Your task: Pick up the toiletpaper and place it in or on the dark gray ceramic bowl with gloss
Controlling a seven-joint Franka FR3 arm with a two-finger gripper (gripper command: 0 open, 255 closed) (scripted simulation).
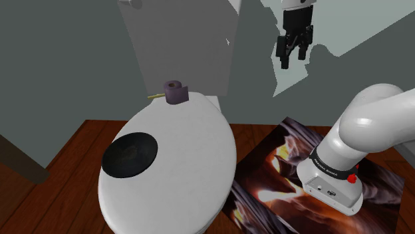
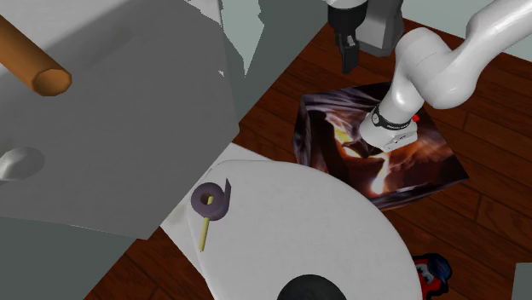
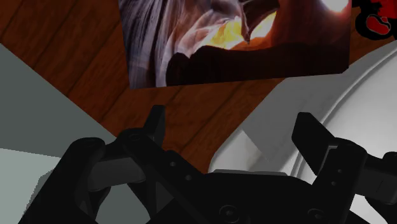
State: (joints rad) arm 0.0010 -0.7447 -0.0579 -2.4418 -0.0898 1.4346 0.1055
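Hand spread, purple toilet paper atop toilet

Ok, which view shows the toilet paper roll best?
The second exterior view: the purple roll is close, seen from above, its core hole and loose tail plain. The shoulder view shows it smaller, at the back of the toilet lid. The wrist view faces floor and stand.

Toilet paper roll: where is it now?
In the shoulder view, the purple roll sits at the far edge of the white toilet lid, up and right of the dark bowl.
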